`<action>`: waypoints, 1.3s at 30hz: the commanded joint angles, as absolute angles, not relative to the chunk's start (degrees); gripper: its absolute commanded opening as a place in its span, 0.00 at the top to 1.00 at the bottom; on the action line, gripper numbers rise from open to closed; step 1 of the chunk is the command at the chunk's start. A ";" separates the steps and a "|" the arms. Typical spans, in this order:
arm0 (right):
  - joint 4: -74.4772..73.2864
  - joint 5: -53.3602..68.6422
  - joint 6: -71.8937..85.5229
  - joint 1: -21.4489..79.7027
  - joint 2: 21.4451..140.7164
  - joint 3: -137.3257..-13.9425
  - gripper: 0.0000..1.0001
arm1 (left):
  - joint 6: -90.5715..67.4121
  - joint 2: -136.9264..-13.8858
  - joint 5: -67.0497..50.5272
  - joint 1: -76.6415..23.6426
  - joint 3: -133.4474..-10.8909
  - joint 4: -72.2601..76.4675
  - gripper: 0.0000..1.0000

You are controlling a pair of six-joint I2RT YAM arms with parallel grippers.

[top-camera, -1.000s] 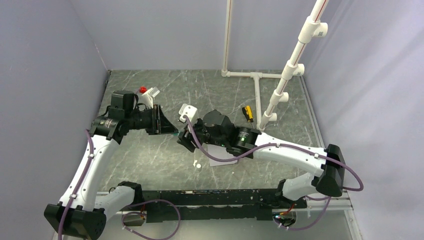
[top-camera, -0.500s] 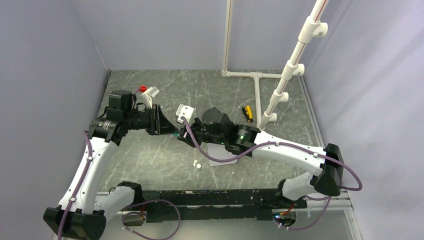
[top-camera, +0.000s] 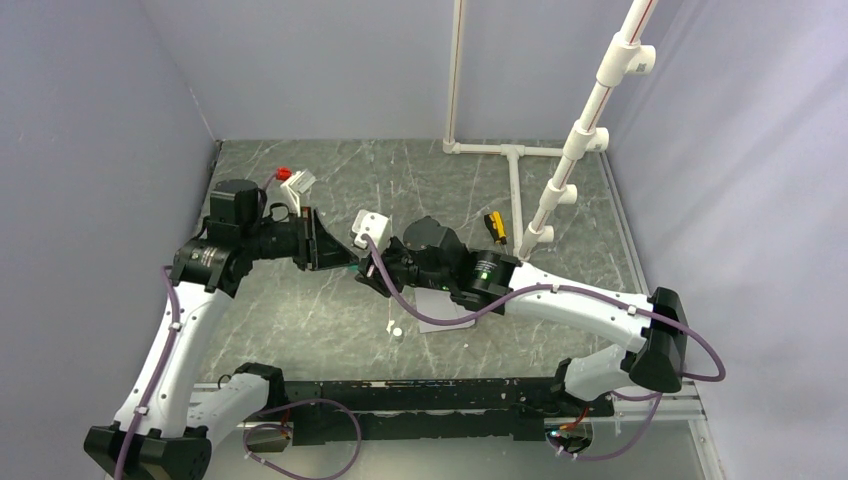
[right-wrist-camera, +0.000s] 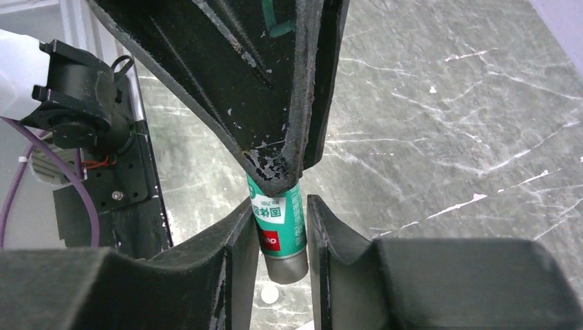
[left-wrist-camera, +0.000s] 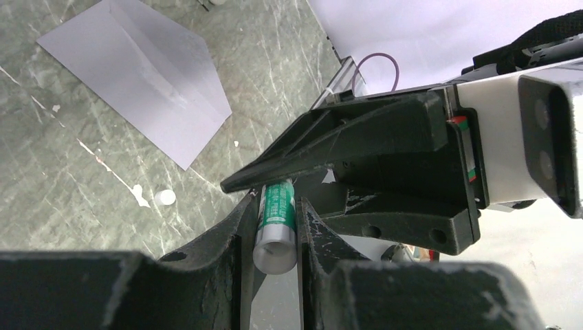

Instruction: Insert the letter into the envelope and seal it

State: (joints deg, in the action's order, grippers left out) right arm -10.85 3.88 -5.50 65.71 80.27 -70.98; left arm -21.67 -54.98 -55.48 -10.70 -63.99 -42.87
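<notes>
The grey envelope (left-wrist-camera: 137,75) lies flat on the marble table, with a crease across it. In the top view (top-camera: 440,312) it is partly under my right arm. The tan letter is not in view. A green glue stick (left-wrist-camera: 276,213) is held in the air between both grippers, which meet tip to tip above the table (top-camera: 352,270). My left gripper (left-wrist-camera: 276,206) is shut on its open end. My right gripper (right-wrist-camera: 280,206) is closed round its grey base end (right-wrist-camera: 285,265). The left fingers (right-wrist-camera: 275,165) cover the stick's far end.
A small white cap (top-camera: 397,331) lies on the table below the grippers. A yellow and black tool (top-camera: 495,225) lies beside the white pipe frame (top-camera: 520,152) and its slanted pole (top-camera: 590,125). The red and white item (top-camera: 295,182) at the back left is my left wrist's camera and its plug.
My right gripper has closed onto the glue stick. My left arm has risen a little while its gripper stays on the stick.
</notes>
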 commanded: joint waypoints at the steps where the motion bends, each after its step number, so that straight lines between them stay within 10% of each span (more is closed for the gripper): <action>1: -9.84 1.95 -4.70 65.80 79.41 -70.99 0.71 | -21.05 -53.88 -58.33 -10.81 -66.22 -40.36 0.98; 3: -8.94 1.93 -4.01 65.82 78.68 -70.65 0.82 | -21.49 -54.01 -58.05 -10.81 -66.18 -40.07 0.96; 9: -1.46 2.72 4.45 65.61 77.04 -68.60 0.97 | -31.13 -52.19 -51.99 -10.81 -62.31 -28.98 0.49; 15: 9.81 -1.56 21.19 65.44 74.47 -65.48 0.97 | -48.52 -45.37 -42.17 -10.81 -48.84 -4.27 0.35; 39: 17.68 5.51 35.76 61.86 76.35 -66.70 0.93 | -54.65 -39.48 -44.82 -10.90 -41.75 8.41 0.45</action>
